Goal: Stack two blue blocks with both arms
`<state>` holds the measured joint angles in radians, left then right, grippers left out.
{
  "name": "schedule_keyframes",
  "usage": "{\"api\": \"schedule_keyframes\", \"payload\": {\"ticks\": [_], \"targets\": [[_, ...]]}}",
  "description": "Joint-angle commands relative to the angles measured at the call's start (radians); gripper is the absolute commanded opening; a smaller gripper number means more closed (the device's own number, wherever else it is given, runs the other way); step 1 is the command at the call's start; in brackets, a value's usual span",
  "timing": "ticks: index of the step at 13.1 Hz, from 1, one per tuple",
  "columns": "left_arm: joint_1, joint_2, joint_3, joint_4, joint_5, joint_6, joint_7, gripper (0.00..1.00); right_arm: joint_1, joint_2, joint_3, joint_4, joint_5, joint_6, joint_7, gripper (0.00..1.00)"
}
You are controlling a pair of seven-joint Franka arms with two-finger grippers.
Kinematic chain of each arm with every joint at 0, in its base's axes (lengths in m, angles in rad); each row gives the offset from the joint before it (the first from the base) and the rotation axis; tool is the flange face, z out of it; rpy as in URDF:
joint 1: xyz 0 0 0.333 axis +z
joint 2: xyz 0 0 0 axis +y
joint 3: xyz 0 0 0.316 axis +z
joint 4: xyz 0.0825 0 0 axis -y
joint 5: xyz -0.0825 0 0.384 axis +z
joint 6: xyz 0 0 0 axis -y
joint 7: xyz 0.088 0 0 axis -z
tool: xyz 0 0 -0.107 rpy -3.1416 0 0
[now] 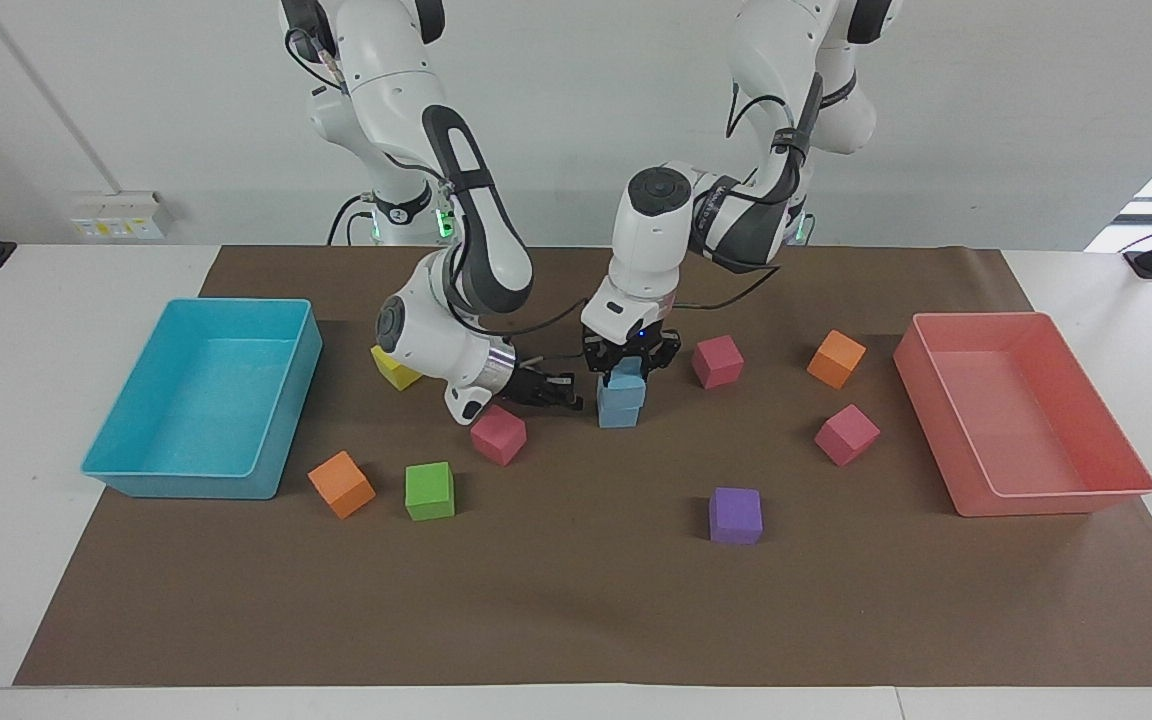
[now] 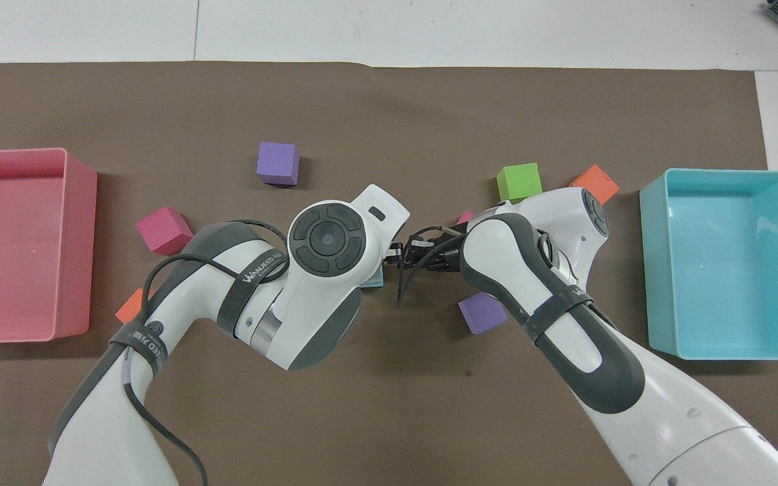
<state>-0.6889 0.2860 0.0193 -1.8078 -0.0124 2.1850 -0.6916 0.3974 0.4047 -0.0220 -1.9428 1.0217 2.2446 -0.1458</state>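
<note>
Blue blocks sit one on the other near the middle of the brown mat: the upper blue block rests on the lower blue block, and the left gripper comes straight down onto the upper one with its fingers clamped on its sides. In the overhead view only a sliver of blue shows under that arm's wrist. The right gripper is low and slants down just beside the stack, toward the right arm's end of the table, its fingertips together and holding nothing.

Taking the stack as the landmark: a pink cube lies just beside it toward the right arm's end, under the right gripper's wrist; a yellow cube sits farther that way, part hidden by the arm. A green cube and an orange cube lie farther from the robots than the stack, and the turquoise tray stands at that end. Toward the left arm's end are a second pink cube, a third pink cube, a second orange cube and the pink tray. A purple cube lies farther from the robots.
</note>
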Motion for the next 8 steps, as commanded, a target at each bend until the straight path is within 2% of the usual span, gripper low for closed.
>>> {"api": "schedule_keyframes", "payload": {"ticks": [1, 8], "targets": [[-0.003, 0.006, 0.004, 0.007, 0.000, 0.006, 0.015, 0.00, -0.003, -0.021, 0.005, -0.027, 0.031, 0.017, -0.041, 0.00], [-0.009, 0.006, 0.007, 0.016, 0.005, -0.008, 0.009, 0.00, -0.003, -0.021, 0.005, -0.027, 0.031, 0.017, -0.041, 0.00]]}}
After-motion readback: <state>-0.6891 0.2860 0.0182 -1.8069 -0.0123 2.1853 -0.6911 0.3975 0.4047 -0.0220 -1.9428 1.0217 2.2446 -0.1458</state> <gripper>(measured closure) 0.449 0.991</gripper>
